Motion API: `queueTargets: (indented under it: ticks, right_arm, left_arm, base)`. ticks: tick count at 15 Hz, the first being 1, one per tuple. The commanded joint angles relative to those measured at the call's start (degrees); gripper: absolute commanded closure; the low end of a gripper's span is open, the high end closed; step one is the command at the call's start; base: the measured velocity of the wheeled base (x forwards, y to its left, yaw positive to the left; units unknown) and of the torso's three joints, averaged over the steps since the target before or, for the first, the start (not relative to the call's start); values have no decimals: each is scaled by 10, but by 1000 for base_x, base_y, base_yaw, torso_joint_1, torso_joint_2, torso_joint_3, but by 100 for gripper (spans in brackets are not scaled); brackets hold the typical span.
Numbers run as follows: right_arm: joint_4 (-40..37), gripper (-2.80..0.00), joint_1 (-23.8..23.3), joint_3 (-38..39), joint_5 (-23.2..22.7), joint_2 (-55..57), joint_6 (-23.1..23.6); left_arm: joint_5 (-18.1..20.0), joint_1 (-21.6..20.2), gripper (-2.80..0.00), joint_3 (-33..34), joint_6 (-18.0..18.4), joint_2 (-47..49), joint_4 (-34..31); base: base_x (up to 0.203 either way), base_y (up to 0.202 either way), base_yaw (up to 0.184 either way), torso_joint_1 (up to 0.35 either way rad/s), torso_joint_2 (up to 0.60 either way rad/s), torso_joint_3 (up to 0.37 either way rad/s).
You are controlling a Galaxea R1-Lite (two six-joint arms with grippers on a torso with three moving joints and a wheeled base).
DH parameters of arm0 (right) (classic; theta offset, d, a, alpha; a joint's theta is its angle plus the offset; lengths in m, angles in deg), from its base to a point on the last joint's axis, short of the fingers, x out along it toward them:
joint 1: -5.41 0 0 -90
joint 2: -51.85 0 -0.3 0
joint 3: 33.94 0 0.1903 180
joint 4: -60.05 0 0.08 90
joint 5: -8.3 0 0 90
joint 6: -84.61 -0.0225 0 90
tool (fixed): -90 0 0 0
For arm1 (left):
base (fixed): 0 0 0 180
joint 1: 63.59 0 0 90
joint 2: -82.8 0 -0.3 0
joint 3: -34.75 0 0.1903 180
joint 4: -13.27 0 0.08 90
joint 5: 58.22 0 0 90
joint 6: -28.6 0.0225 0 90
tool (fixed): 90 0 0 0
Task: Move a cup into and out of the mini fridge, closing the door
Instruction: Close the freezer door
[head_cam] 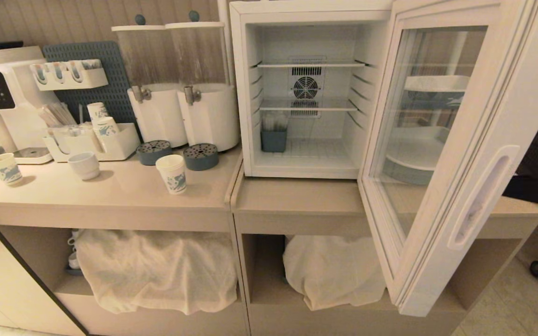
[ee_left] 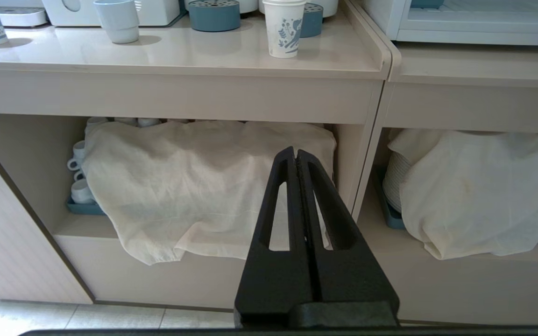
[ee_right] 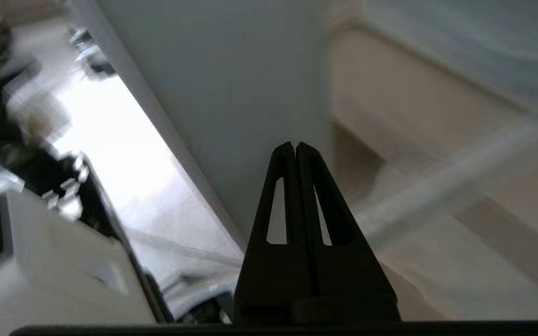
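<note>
Standing on the beige countertop (head_cam: pixel 110 191), the tall white paper cup with blue print and layered rims (head_cam: pixel 172 173) sits just in front of 2 round blue-grey perforated drip trays (head_cam: pixel 201 156), well to the left of the white boxy mini fridge (head_cam: pixel 306 93). The fridge's pale framed door with its large glass window (head_cam: pixel 430 140) hangs wide open on the right, swung out over the front of the counter. Inside the fridge, 2 wire shelves (head_cam: pixel 308 103) cross in front of a small round fan (head_cam: pixel 306 87), and a small blue-grey container (head_cam: pixel 273 139) stands at the back left of the floor. The cup is outside the fridge.

Farther left on the countertop are a plain white ceramic mug (head_cam: pixel 84 165) and a shorter single paper cup with the same blue print (head_cam: pixel 5 168). Behind them stand 2 white dispensers with clear upper tanks (head_cam: pixel 180 84) and a white tray of stacked cups and sachets (head_cam: pixel 94 140). Pale cloths (head_cam: pixel 157 270) cover the items on the open shelves below.

Neither arm shows in the head view. The left gripper (ee_left: pixel 295 154) hangs low in front of the lower shelf, its black jaws pressed together and holding nothing. The right gripper (ee_right: pixel 295 147) points at a pale flat panel that may be the door; its jaws are also together and empty, and its surroundings are blurred.
</note>
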Motion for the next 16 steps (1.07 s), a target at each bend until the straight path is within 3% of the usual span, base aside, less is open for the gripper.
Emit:
queueTargets:
  ticks: [1,3,4,6,7,10,13,16]
  right_arm:
    - [46,0,96,5,40,72,-1]
    - [131,0,162,1,130,98,-81]
    - [179,0,205,-6,200,111,-139]
    - [250,0,287,-60,382,161,-242]
    - [257,0,313,-118,447,191,-266]
    - [207,0,352,-325,576,290,-301]
    - [134,0,365,-547,662,426,-316]
    - [145,0,372,-620,736,559,-262]
  left_arm:
    - [0,0,0,11,0,0,0]
    - [0,0,0,11,-2,0,0]
    - [0,0,0,11,-2,0,0]
    - [-2,0,0,11,-5,1,0]
    - [-2,0,0,11,-6,1,1]
    - [-2,0,0,11,-6,1,1]
    - [-2,0,0,11,-6,1,1]
    - [-2,0,0,11,-6,1,1]
  base:
    - [0,0,0,0,0,0]
    - [0,0,0,0,0,0]
    - [0,0,0,0,0,0]
    - [0,0,0,0,0,0]
    - [0,0,0,0,0,0]
    - [0,0,0,0,0,0]
    - [0,0,0,0,0,0]
    - [0,0,0,0,0,0]
